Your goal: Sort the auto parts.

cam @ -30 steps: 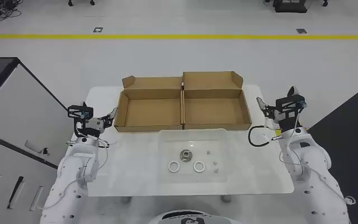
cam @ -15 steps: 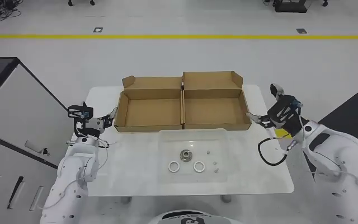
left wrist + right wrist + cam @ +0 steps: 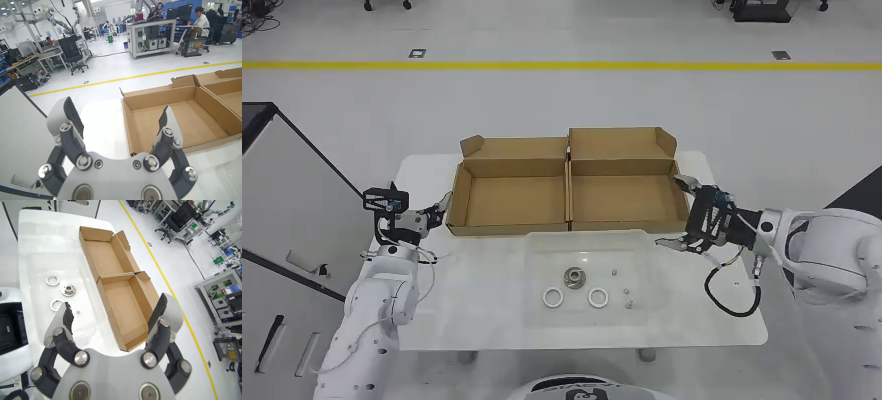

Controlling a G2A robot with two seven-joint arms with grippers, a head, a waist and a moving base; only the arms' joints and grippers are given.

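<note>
Status: nothing sorted — left carton [image 3: 510, 200] and right carton [image 3: 627, 195] are bare inside. We see the lot low-centre in the top view, on what looks like a shallow clear tray [image 3: 538, 252] on the white table [image 3: 722, 310]. The flanged hub [image 3: 571, 276] is in the middle, with left ring [image 3: 554, 297] and right ring [image 3: 598, 296] just below it. Small bits [image 3: 626, 292] lie off to the hub's right, too small to type.

Hub reads as machined grey metal, a round flange with a raised, bored boss, so the boss gives the pads something to bite. Rings are pale, thin and flat on a glossy surface. We judge those the awkward picks, likely to slide before they lift.

Cartons are brown corrugated board, flaps folded back, butted wall to wall at upper centre, just behind the tray. We read that as two bins for two part classes, with a short carry from the tray.

Right gripper [image 3: 677, 212] hangs at mid-right of frame, near the right carton's near corner. Its fingers aim in toward the tray, jaws wide, nothing between them — our guess is it takes the first pick. Left gripper [image 3: 438, 212] sits at mid-left, just beside the left carton's outer wall, jaws likewise wide and empty. Both carry black ribbed pads [image 3: 157, 311] on white finger shells, so we expect decent grip on metal.
</note>
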